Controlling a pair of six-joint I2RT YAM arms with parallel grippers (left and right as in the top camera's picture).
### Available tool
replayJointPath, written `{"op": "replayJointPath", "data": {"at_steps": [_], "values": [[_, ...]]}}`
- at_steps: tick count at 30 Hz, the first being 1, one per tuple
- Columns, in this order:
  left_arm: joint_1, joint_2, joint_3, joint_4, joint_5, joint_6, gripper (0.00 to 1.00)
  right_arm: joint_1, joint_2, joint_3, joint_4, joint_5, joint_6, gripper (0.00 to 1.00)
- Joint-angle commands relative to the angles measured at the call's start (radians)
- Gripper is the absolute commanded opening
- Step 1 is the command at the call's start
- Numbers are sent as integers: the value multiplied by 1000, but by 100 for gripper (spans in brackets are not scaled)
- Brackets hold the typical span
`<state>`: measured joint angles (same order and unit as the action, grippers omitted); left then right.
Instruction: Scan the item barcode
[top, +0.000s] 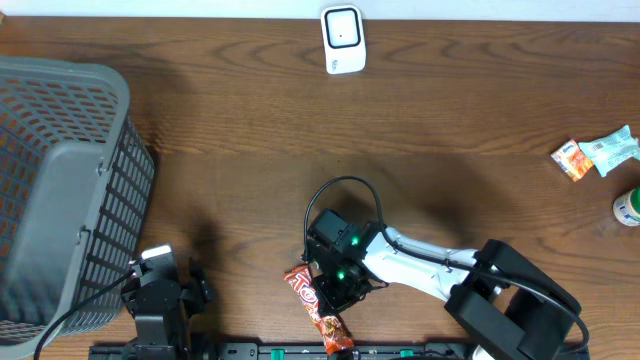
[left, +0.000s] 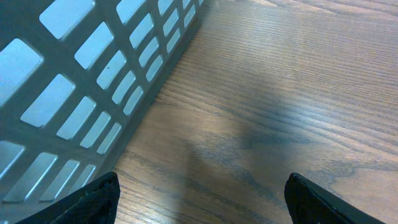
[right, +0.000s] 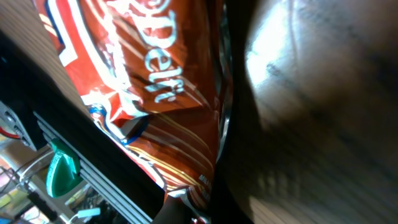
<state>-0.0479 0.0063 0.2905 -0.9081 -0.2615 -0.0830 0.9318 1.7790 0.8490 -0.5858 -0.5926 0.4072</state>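
Pinching the red chocolate bar (top: 318, 308) near its middle with the right gripper (top: 324, 284), jaws pressed together on the wrapper. Lying at the front edge of the table (top: 450, 150), long axis slanting upper left to lower right. Reaching low and leftward, elbow bent. Left gripper (left: 199, 205) spread beside the grey basket (top: 60, 180), farther off. White scanner (top: 342, 40) well apart at the far edge: probably a lift and carry next.
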Motion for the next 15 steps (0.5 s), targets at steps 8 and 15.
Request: {"op": "replayJointPath", "data": {"at_steps": [8,15], "values": [[-3,-2,-10,-31,-9,-8,85,-112,-121,61,145,-218,-267,1],[-3,-2,-10,-31,-9,-8,85,-212,-124,61,65,520,-293,2]]}}
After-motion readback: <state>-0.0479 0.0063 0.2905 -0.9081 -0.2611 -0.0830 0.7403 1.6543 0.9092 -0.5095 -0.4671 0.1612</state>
